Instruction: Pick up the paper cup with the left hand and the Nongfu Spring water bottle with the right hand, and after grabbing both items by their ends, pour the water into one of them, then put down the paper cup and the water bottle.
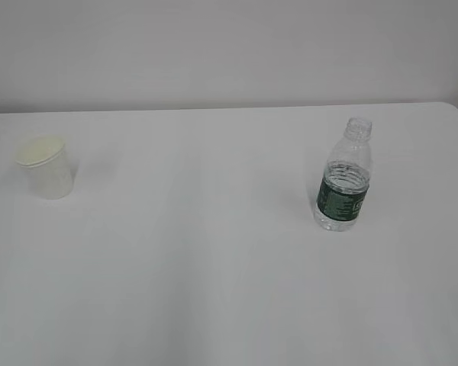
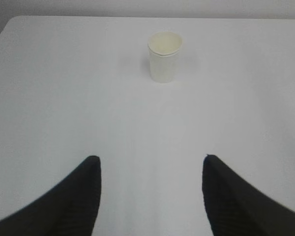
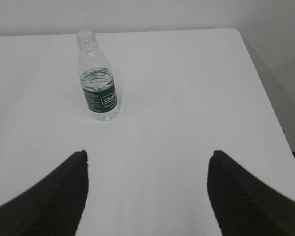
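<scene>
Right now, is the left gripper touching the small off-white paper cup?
Apart. The left wrist view shows the left gripper open, with bare white table between it and the small off-white paper cup.

The only print stands on the dark green label (image 3: pixel 102 100) of the Nongfu Spring water bottle (image 3: pixel 96 73). In the right wrist view a white word in a white frame begins with "C", but the other letters are too blurred to read. In the exterior view the label print is only pale marks.
</scene>
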`<state>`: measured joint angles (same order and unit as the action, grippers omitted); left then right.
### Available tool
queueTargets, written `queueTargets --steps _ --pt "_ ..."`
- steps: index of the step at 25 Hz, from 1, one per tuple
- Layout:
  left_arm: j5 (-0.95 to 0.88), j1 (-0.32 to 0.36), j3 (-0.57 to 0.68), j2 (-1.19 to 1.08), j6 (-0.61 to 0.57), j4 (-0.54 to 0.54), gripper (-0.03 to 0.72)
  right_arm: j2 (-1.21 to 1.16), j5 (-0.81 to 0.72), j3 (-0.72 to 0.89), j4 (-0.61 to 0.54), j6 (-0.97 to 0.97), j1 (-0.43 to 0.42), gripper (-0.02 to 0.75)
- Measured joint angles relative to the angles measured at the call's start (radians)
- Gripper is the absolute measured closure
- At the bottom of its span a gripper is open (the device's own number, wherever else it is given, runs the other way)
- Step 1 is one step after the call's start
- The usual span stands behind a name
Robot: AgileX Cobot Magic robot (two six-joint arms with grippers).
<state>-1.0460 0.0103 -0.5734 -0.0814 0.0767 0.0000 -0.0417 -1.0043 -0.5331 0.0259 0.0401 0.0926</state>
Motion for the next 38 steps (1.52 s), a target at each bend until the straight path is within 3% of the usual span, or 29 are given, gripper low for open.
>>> queueTargets --steps 25,38 --pt "0.396 0.001 0.000 -0.266 -0.002 0.008 0.238 -0.283 0.382 0.000 -0.002 -0.093 0.000 0.165" --pt "0.518 0.001 0.000 -0.438 -0.002 0.008 0.238 -0.402 0.465 0.000 -0.002 -0.140 0.000 0.165"
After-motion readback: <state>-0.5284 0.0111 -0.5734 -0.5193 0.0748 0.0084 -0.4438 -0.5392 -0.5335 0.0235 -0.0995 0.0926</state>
